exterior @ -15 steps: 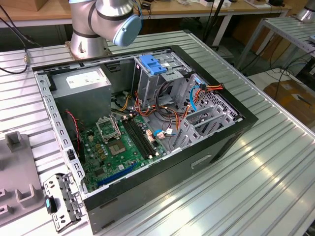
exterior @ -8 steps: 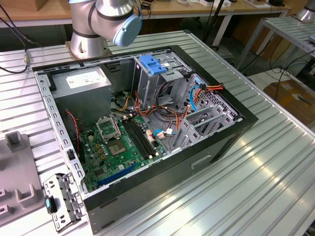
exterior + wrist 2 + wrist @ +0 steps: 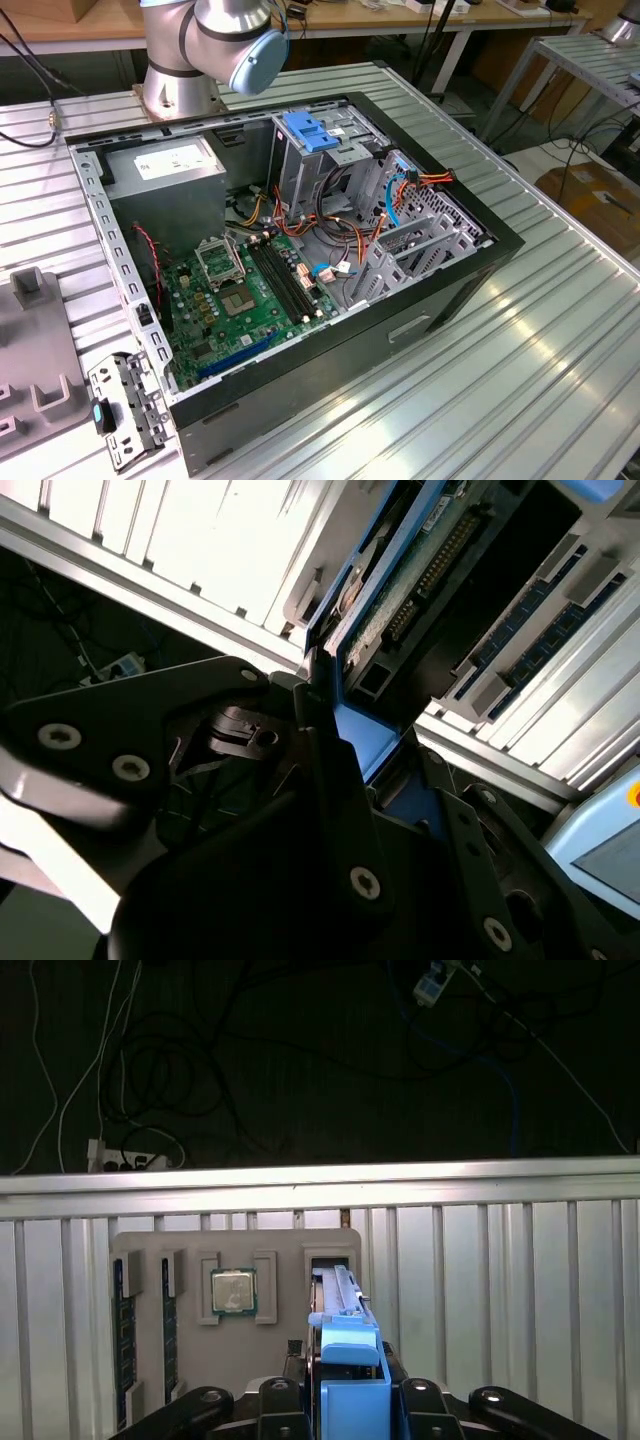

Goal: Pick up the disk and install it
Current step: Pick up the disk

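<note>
Claw (image 3: 350, 1392) pinching the disk (image 3: 343, 1310), upright in a slot of the grey fixture (image 3: 285, 1242); a straight lift should avoid snagging.

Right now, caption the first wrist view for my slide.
The end effector straddles the blue-railed disk, standing edge-on in a slot of the grey tray beside a processor chip.

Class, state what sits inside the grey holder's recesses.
A processor chip, memory sticks and the disk standing on edge; the disk's lower end is hidden in its slot.
</note>
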Controlling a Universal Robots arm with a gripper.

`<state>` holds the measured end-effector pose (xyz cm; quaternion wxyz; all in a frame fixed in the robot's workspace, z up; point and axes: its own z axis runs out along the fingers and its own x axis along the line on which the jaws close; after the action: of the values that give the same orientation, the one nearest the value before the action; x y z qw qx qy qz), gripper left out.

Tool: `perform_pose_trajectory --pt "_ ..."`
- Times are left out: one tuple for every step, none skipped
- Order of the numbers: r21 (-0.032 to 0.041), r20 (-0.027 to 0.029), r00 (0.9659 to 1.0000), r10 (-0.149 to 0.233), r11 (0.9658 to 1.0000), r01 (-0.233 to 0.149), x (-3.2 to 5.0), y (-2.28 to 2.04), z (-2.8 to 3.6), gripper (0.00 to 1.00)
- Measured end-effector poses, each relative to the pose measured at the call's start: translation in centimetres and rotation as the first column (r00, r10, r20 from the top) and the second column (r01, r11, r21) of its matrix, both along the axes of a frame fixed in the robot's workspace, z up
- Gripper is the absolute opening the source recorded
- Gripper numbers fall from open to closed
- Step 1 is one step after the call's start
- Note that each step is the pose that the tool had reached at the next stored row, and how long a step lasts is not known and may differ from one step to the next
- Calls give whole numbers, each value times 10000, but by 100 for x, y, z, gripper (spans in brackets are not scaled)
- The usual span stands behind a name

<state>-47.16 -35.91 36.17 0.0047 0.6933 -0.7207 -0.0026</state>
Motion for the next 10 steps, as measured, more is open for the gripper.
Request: perform_pose_trajectory --pt "0 0 10000 0 10000 0 0 0 13 37" --pt "0 0 10000 0 10000 0 0 0 31 37" --pt "1 1 10000 0 10000 0 0 0 42 37" --pt "0 1 10000 0 10000 0 0 0 52 37" --pt "1 0 10000 0 10000 0 0 0 68 37" --pt "0 0 10000 0 10000 0 0 0 77 37" --pt "0 -1 10000 0 10000 0 0 0 90 37" --pt "-2 0 10000 1 10000 -1 0 0 103 37" --pt "-3 0 10000 1 10000 -1 0 0 114 37" --pt "-4 -1 10000 1 10000 -1 0 0 125 37"
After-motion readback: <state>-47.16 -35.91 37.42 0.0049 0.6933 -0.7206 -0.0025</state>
